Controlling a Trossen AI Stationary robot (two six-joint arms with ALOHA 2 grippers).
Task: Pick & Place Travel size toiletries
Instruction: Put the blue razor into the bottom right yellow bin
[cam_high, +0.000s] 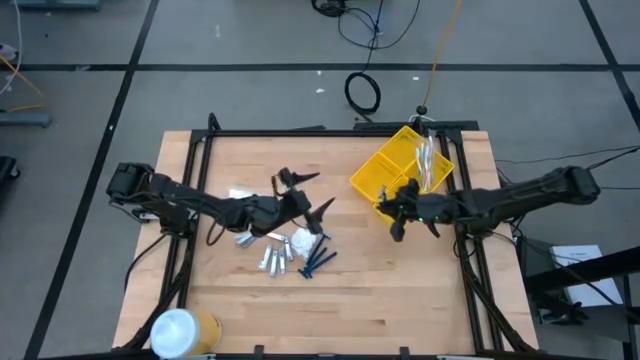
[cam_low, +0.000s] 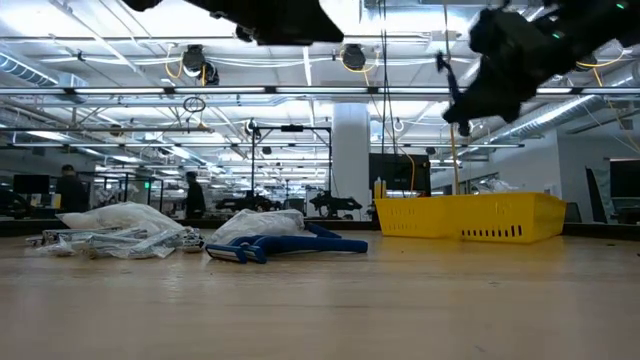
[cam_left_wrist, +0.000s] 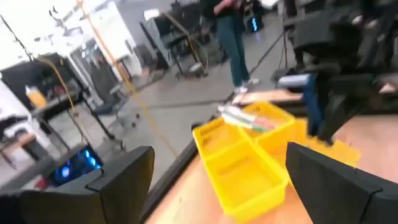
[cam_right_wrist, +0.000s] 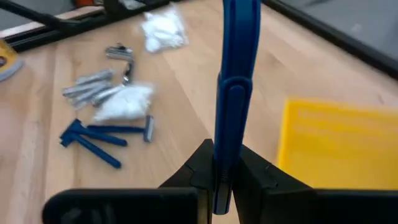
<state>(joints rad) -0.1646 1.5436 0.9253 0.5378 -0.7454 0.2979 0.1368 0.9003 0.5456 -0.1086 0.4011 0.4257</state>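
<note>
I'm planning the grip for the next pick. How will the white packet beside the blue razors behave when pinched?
The packet looks crinkled and soft, so it will probably flop and deform. It seems light. Lying against the razors and tubes, it may drag them along.

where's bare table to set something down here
Free: the wood along the near edge between the white-and-yellow cylinder and the right frame, and the strip between the toiletry pile and the yellow bin. Crowded: the pile itself and the bin's corner.
</note>
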